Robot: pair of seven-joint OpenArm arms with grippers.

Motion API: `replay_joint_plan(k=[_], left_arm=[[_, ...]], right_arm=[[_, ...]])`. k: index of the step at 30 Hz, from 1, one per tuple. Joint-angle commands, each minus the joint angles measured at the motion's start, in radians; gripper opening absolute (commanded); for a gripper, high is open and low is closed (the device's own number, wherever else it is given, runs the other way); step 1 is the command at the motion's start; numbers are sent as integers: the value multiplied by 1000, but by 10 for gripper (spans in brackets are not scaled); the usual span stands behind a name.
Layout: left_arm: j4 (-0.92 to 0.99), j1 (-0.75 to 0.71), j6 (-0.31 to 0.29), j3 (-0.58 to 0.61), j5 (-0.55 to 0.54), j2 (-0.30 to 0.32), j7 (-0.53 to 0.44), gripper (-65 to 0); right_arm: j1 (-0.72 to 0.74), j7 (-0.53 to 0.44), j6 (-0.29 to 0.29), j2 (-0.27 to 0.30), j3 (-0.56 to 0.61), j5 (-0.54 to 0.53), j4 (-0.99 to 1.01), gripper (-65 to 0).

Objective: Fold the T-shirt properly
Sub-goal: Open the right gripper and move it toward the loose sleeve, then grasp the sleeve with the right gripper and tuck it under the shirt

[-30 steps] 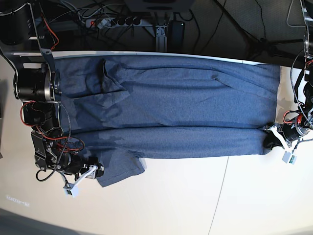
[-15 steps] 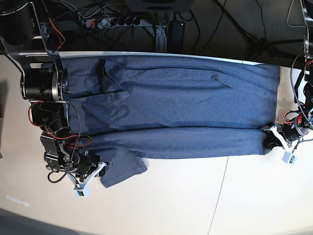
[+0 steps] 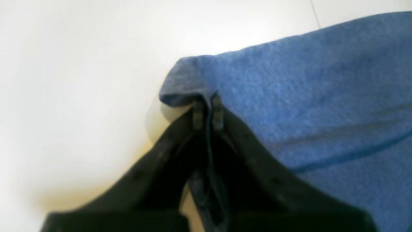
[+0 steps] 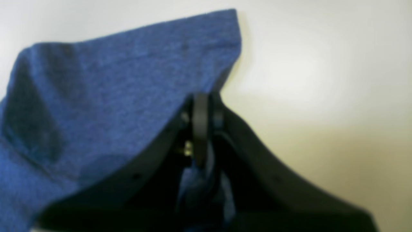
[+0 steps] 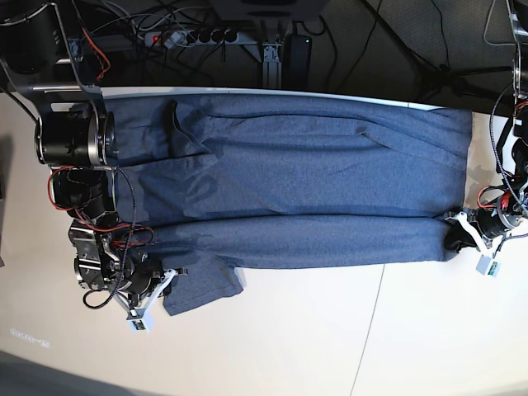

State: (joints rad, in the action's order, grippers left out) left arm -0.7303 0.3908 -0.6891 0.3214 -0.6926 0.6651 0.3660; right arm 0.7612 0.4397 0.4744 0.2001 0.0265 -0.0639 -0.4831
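A: Largest first. Pale cream tabletop (image 5: 330,330), with the large heathered blue-grey cotton T-shirt (image 5: 297,181) spread lengthwise across its far half. The near long edge is already turned over into a band running side to side. One short sleeve (image 5: 202,285) sticks out of that band toward the near edge, at the right arm's end.

B: Grippers?

A: Right gripper (image 5: 165,285), black jaws, sits at the sleeve's edge. In the right wrist view the jaws (image 4: 202,106) are pinched together with blue cloth caught between them, so it holds the sleeve hem. Left gripper (image 5: 456,233) is at the opposite end of the band; left wrist view shows its jaws (image 3: 207,111) closed tight on the corner of the fold, cloth bunched just above the tips.

B: So both ends are clamped. Step in hand?

A: My reading: the grips are made and the next fold is about to be carried. Lift not yet begun, as far as the frames show.

B: Notes for doing it well?

A: Raise both ends together and level, keeping the band lightly taut so the middle does not sag or drag. The right grip looks thin, mostly hem, so it could slip under a quick pull; move slowly. Tuck the loose sleeve inside the fold line so it does not poke out. Lay the edge parallel to the far edge before letting go.
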Motion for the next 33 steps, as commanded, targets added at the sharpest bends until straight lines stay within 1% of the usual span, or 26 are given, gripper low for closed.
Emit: replay_joint_plan(k=[1, 4, 8, 11, 16, 19, 24, 28, 31, 33], left_arm=[[-13, 22, -9, -6, -5, 22, -18, -650], [-23, 22, -9, -6, 10, 23, -18, -650], [-62, 22, -9, -6, 13, 23, -18, -650], [-98, 21, -9, -6, 13, 23, -18, -650], [-111, 18, -9, -6, 15, 23, -18, -650], [-113, 12, -9, -6, 15, 23, -18, -650], [-114, 2, -9, -6, 15, 26, -18, -650], [-122, -9, -9, -6, -13, 50, -19, -650], [-143, -15, -9, -6, -27, 75, -18, -650], [-163, -18, -9, -6, -34, 93, -18, -650]], right_arm=[[22, 12, 73, 16, -1, -25, -42, -650], [-32, 74, 76, 20, -1, -68, -169, -650], [-135, 89, 76, 19, 0, -98, -378, -650], [-188, 133, 77, 21, 0, -171, -482, -650], [-289, 189, 80, 30, 0, -235, -658, -650], [-375, 210, 80, 69, 0, -301, -785, -650], [-541, 247, 80, 167, 0, -377, -1016, -650], [-672, 253, 80, 233, 0, -389, -1167, -650], [-755, 253, 80, 264, -1, -389, -1247, -650], [-800, 253, 80, 274, -5, -388, -1292, -650]])
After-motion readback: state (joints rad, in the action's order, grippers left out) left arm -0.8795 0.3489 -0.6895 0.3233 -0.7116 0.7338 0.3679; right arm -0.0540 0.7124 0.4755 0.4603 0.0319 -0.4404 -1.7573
